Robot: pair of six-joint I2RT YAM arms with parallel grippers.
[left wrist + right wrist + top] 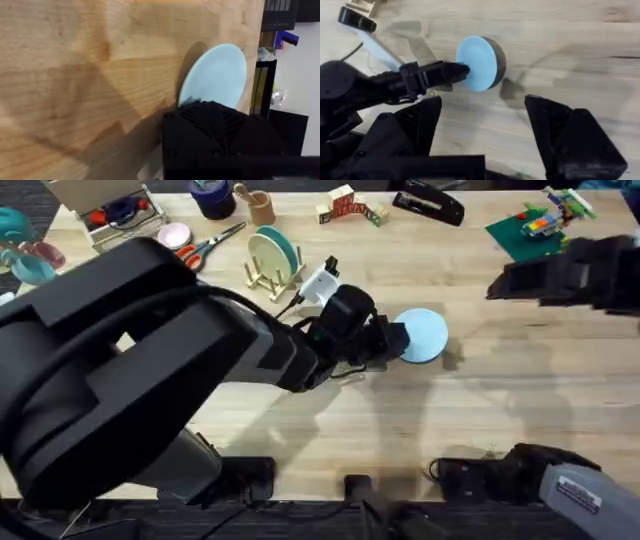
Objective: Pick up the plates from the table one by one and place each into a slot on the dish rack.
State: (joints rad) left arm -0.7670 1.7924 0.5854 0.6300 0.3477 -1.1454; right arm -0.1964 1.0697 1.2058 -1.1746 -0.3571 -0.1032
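Far edge: I see dark floor (30, 205) beyond it.
Side wall: white wall (305, 75), dark furniture (282, 12) before it.

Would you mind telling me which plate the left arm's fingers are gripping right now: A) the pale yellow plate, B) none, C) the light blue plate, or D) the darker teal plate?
C: the left gripper is closed on the rim of the light blue plate, which is tilted up off the table; the yellow plate already stands in the dish rack.
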